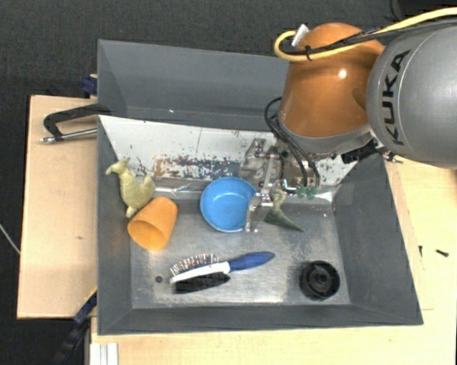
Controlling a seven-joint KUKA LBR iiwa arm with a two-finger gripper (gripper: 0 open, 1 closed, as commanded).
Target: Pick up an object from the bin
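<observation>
My pincer [263, 210] hangs low in the bin [377, 245], at the right rim of the blue bowl [226, 204], near the middle of the floor. Whether it is wide or narrow I cannot tell, because my own wrist covers much of it from above. I also cannot tell whether it touches the rim or only stands just beside it. I see nothing held in it.

The bowl stands upright with its mouth up. I think this is why a place at the rim makes sense: the thin wall is an edge that can be pinched, while the whole bowl looks too broad to take from outside. Just right of the pincer lies a small dark green thing [289, 220]. It could get in the way if I close here.

The other things lie apart from the bowl. An orange cup [154, 222] lies on its side to the left, and a yellowish toy [132, 186] is just beside it. A brush [209, 269] with a blue handle is near the front wall. A black round part [318, 279] is in the front right corner. With this free room, I judge that lifting the bowl will not disturb them.
</observation>
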